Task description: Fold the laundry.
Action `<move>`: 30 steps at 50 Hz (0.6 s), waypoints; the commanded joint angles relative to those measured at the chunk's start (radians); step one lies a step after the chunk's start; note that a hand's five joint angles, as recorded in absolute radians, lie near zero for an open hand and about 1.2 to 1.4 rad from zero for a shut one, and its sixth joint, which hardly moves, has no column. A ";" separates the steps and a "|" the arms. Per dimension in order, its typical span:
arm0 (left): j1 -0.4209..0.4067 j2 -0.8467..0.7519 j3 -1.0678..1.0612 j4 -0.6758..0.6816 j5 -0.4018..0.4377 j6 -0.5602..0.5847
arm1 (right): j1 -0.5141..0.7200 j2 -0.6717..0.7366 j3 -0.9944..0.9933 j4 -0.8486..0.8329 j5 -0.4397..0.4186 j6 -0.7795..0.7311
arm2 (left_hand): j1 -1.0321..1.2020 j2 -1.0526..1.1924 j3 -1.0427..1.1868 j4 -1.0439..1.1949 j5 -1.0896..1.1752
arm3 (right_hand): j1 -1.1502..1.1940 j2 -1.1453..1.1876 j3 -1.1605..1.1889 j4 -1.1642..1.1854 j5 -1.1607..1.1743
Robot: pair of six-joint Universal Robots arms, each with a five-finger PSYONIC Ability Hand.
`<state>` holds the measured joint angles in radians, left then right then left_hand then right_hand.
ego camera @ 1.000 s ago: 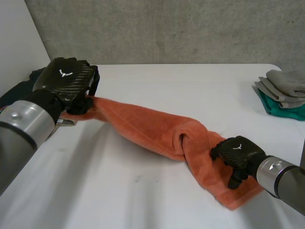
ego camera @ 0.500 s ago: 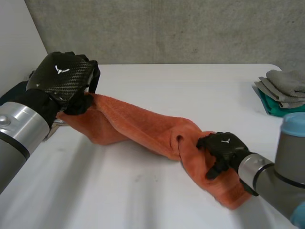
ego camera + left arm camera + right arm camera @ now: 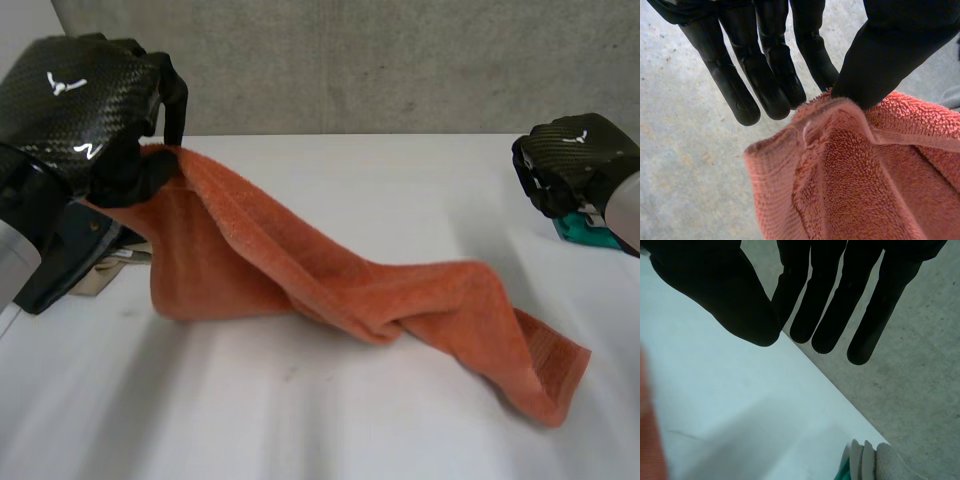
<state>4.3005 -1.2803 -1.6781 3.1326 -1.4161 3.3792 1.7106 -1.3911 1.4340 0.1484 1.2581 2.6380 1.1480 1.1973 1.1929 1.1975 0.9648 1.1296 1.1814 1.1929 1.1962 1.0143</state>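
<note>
Orange terry towel [image 3: 400,295]: one end is held up off the tabletop [image 3: 350,180]. The rest slopes down in a twisted rope to the surface, with the far end lying flat toward the right arm's side. It is not spread out and no fold has been made.

Left hand [image 3: 90,110]: high on its own side, gripping the towel's end. In the left wrist view the hemmed edge near a corner is pinched between thumb [image 3: 890,55] and fingers [image 3: 775,80]. The cloth bunches just below the pinch.

Right hand [image 3: 575,160]: raised and well apart from the towel, near a stack of folded cloths [image 3: 877,460] at the tabletop's far side. Its fingers are closed and it holds nothing.

Step, as judged: pick-up and untangle, ahead of any folding. The task has barely begun on this piece.

Next move calls for:
- The right hand comes down to the free end and pinches a corner or the hem there.
- Both hands then draw apart to take out the twist and lay the towel flat.

Risk: grabbing the bunched middle instead of a corner would leave the twist in.
</note>
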 commanded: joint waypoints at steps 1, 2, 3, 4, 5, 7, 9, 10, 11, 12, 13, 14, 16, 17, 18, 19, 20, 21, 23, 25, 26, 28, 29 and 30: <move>-0.001 -0.051 -0.028 -0.003 -0.001 -0.021 | 0.010 0.276 -0.216 0.013 0.015 0.010 | 0.248 0.199 0.203 0.199 0.257 | 0.267 0.215 0.203 0.200 0.207; -0.001 -0.062 -0.028 -0.003 -0.001 -0.023 | 0.020 0.303 -0.231 0.008 0.024 0.011 | 0.248 0.199 0.203 0.199 0.257 | 0.267 0.215 0.203 0.200 0.207; -0.001 -0.070 -0.026 -0.003 -0.001 -0.023 | 0.046 0.355 -0.260 -0.001 0.049 0.010 | 0.248 0.199 0.203 0.199 0.257 | 0.267 0.215 0.203 0.200 0.207; -0.001 -0.083 -0.023 -0.003 -0.001 -0.023 | 0.061 0.375 -0.270 -0.004 0.063 0.005 | 0.248 0.199 0.203 0.199 0.257 | 0.267 0.215 0.203 0.200 0.207; -0.001 -0.090 -0.022 -0.003 -0.001 -0.023 | 0.076 0.394 -0.277 -0.004 0.079 -0.001 | 0.248 0.199 0.203 0.199 0.257 | 0.256 0.204 0.193 0.189 0.197; -0.001 -0.103 -0.014 -0.002 -0.003 -0.023 | 0.124 0.402 -0.267 0.003 0.124 -0.012 | 0.248 0.199 0.203 0.199 0.257 | -0.593 -0.645 -0.657 -0.660 -0.653; 0.001 -0.113 -0.008 -0.002 -0.003 -0.023 | 0.145 0.380 -0.206 0.006 0.170 -0.001 | 0.248 0.199 0.203 0.199 0.257 | -0.736 -0.788 -0.799 -0.803 -0.795; 0.001 -0.116 -0.005 -0.002 -0.003 -0.023 | 0.149 0.367 -0.169 0.007 0.176 0.003 | 0.248 0.199 0.203 0.199 0.257 | -0.745 -0.797 -0.808 -0.812 -0.804; -0.001 -0.117 0.003 -0.002 -0.003 -0.023 | 0.150 0.344 -0.126 0.005 0.182 0.010 | 0.248 0.199 0.203 0.199 0.257 | -0.765 -0.817 -0.829 -0.832 -0.825; -0.001 -0.117 0.006 -0.002 -0.006 -0.023 | 0.152 0.269 -0.050 0.005 0.188 0.028 | 0.248 0.199 0.203 0.199 0.257 | -0.801 -0.852 -0.864 -0.867 -0.860; -0.001 -0.117 0.011 -0.002 -0.009 -0.021 | 0.152 0.226 -0.008 0.005 0.187 0.037 | 0.248 0.199 0.203 0.199 0.257 | -0.818 -0.870 -0.882 -0.885 -0.878; -0.001 -0.114 0.011 -0.002 -0.009 -0.021 | 0.153 0.143 0.073 0.002 0.178 0.063 | 0.248 0.199 0.203 0.199 0.257 | -0.830 -0.882 -0.893 -0.897 -0.889; 0.001 -0.111 0.008 0.001 -0.007 -0.021 | 0.155 0.087 0.138 -0.003 0.162 0.091 | 0.248 0.199 0.203 0.199 0.257 | -0.854 -0.905 -0.917 -0.920 -0.913; 0.001 -0.111 0.008 0.001 -0.007 -0.021 | 0.155 0.072 0.172 -0.003 0.152 0.102 | 0.248 0.199 0.203 0.199 0.257 | -0.874 -0.926 -0.937 -0.941 -0.933; 0.001 -0.110 0.008 0.001 -0.006 -0.021 | 0.158 0.063 0.224 -0.003 0.127 0.117 | 0.248 0.199 0.203 0.199 0.257 | -0.895 -0.946 -0.958 -0.961 -0.954; 0.001 -0.110 0.006 0.003 -0.006 -0.021 | 0.158 0.063 0.255 -0.003 0.113 0.123 | 0.248 0.199 0.203 0.199 0.257 | -0.898 -0.950 -0.961 -0.964 -0.957; 0.001 -0.111 0.006 0.003 -0.006 -0.021 | 0.156 0.063 0.281 -0.006 0.101 0.129 | 0.248 0.199 0.203 0.199 0.257 | -0.898 -0.950 -0.961 -0.964 -0.957; 0.001 -0.114 0.005 0.003 -0.006 -0.021 | 0.155 0.061 0.317 -0.010 0.081 0.131 | 0.248 0.199 0.203 0.199 0.257 | -0.901 -0.952 -0.964 -0.967 -0.960; -0.001 -0.117 0.003 0.004 -0.007 -0.021 | 0.152 0.061 0.344 -0.020 0.067 0.137 | 0.248 0.199 0.203 0.199 0.257 | -0.901 -0.953 -0.964 -0.967 -0.960; -0.001 -0.119 0.003 0.004 -0.007 -0.021 | 0.152 0.061 0.376 -0.049 0.055 0.138 | 0.248 0.199 0.203 0.199 0.257 | -0.892 -0.944 -0.955 -0.959 -0.951; -0.001 -0.120 0.003 0.003 -0.007 -0.021 | 0.152 0.063 0.382 -0.061 0.055 0.138 | 0.248 0.199 0.203 0.199 0.257 | -0.886 -0.938 -0.949 -0.953 -0.945; -0.001 -0.120 0.003 0.003 -0.007 -0.021 | 0.149 0.064 0.393 -0.102 0.060 0.138 | 0.248 0.199 0.203 0.199 0.257 | -0.845 -0.897 -0.909 -0.912 -0.905; -0.001 -0.119 0.003 0.003 -0.007 -0.021 | 0.149 0.067 0.394 -0.112 0.061 0.138 | 0.248 0.199 0.203 0.199 0.257 | -0.796 -0.847 -0.859 -0.862 -0.855; -0.001 -0.117 0.003 0.003 -0.007 -0.023 | 0.149 0.069 0.394 -0.119 0.061 0.137 | 0.248 0.199 0.203 0.199 0.257 | -0.688 -0.739 -0.751 -0.754 -0.747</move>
<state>4.3002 -1.3981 -1.6741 3.1359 -1.4234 3.3580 1.8628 -1.3405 1.8087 0.0978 1.3227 2.7785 1.1479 1.1973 1.1930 1.1977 0.9648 0.2845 0.2653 0.2648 0.2622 0.0777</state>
